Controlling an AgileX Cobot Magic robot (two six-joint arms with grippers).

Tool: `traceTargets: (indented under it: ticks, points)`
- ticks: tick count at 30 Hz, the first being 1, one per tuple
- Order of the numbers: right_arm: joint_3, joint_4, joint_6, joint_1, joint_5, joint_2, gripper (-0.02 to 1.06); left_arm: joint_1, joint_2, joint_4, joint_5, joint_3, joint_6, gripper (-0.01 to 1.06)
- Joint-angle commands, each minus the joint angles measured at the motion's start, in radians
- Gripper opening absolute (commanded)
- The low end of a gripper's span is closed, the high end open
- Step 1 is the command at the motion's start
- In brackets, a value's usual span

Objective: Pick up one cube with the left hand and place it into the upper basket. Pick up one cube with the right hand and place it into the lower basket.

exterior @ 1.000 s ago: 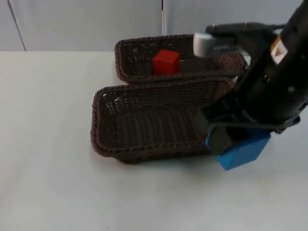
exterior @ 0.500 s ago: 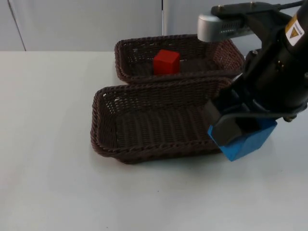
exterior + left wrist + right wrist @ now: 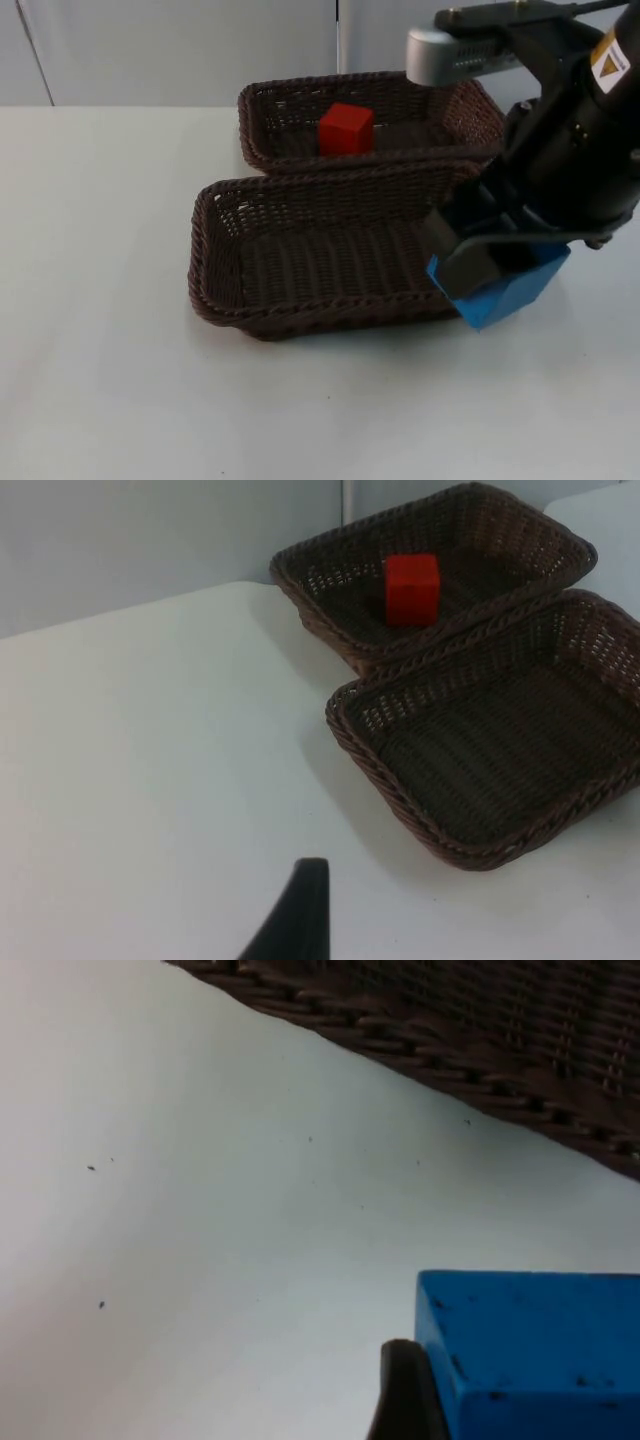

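Top view: the red cube (image 3: 346, 128) lies inside the upper dark-brown woven wicker basket (image 3: 270, 100), so the left-hand half of the task appears done; the lower dark-brown woven wicker basket (image 3: 215, 260), touching the upper one along their shared rims, holds nothing. The right gripper (image 3: 487, 277) is clenched on the blue cube (image 3: 515, 290), which hangs just beyond the lower basket's right end, near the rim and over the white table top (image 3: 100, 380). In the right wrist view the blue cube (image 3: 530, 1350) sits against a black fingertip (image 3: 405, 1390), with bare table beneath it and the basket's braided rim (image 3: 480, 1080) beyond. The left wrist view looks across the table at both baskets, the red cube (image 3: 412, 587) in the farther one; the left arm waits, and whether its claw is released or clenched cannot be told. The step in hand is judged to be the carry of the blue cube toward the lower basket. The next move calls for clearing the rim, centring the cube over the basket floor, then releasing.
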Motion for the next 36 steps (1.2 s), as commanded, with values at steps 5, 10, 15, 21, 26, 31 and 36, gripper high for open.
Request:
traceTargets:
  ticks: [5,10,15,21,26,31,36]
  points:
    - [-0.003,-0.028,-0.017,-0.003,-0.070,-0.005,0.00,-0.003,-0.005,-0.008,-0.013,0.003,-0.007,0.90]
    - [-0.081,-0.051,-0.017,-0.003,-0.028,0.066,0.00,-0.003,-0.005,-0.008,-0.019,0.003,-0.007,0.90]
    - [-0.201,-0.081,-0.017,-0.010,0.018,0.173,0.00,-0.003,-0.005,-0.008,-0.019,0.003,-0.007,0.90]
    - [-0.332,-0.081,-0.017,-0.054,0.067,0.310,0.00,-0.003,-0.005,-0.008,-0.014,0.003,-0.007,0.90]
    - [-0.447,-0.077,-0.017,-0.092,0.076,0.423,0.00,-0.003,-0.005,-0.008,-0.014,0.003,-0.007,0.90]
    - [-0.542,-0.069,-0.048,-0.103,0.072,0.512,0.00,-0.003,-0.005,-0.008,-0.014,0.003,-0.007,0.90]
    - [-0.620,-0.073,-0.048,-0.103,0.052,0.602,0.00,-0.003,-0.005,-0.013,-0.014,0.003,-0.007,0.90]
